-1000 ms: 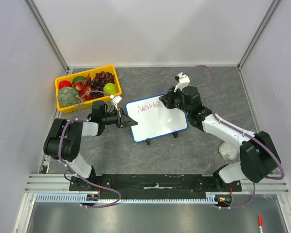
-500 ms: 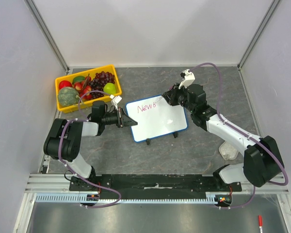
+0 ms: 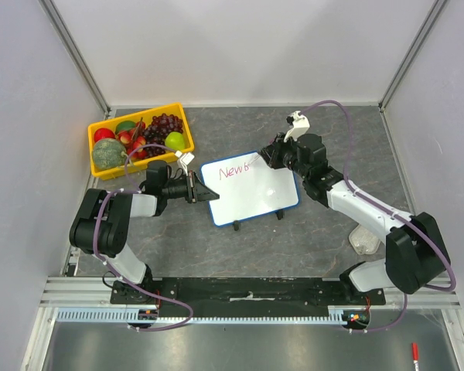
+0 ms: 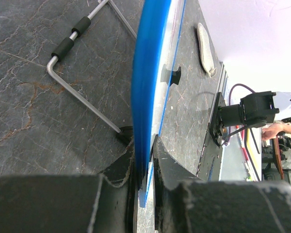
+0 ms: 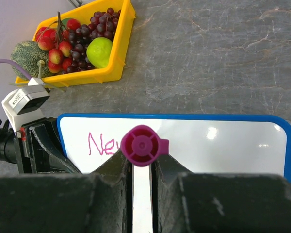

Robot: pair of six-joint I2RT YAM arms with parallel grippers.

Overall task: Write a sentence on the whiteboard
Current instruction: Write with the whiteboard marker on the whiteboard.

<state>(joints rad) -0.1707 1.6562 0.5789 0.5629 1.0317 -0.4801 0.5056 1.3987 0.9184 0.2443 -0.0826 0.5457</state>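
Note:
The whiteboard (image 3: 255, 192), white with a blue frame, stands tilted mid-table on its black feet. My left gripper (image 3: 209, 195) is shut on its left edge; the left wrist view shows the blue frame (image 4: 146, 87) pinched between my jaws. My right gripper (image 3: 267, 157) is shut on a pink marker (image 5: 141, 145), its end cap facing the right wrist camera and its tip hidden against the board's upper part. The sentence (image 3: 234, 169) reads "New" plus a letter like "b" in pink-red; the right wrist view shows "Ne" (image 5: 103, 144) beside the marker.
A yellow tray (image 3: 137, 117) holding fruit (melon, grapes, apples) stands at the back left, also in the right wrist view (image 5: 117, 60). A crumpled white cloth (image 3: 363, 242) lies by the right arm. A red pen (image 3: 414, 354) lies off the table at the bottom right.
My right gripper has moved the marker slightly up and to the right, and more of the letter after "New" can be seen. The left gripper and the board have stayed still.

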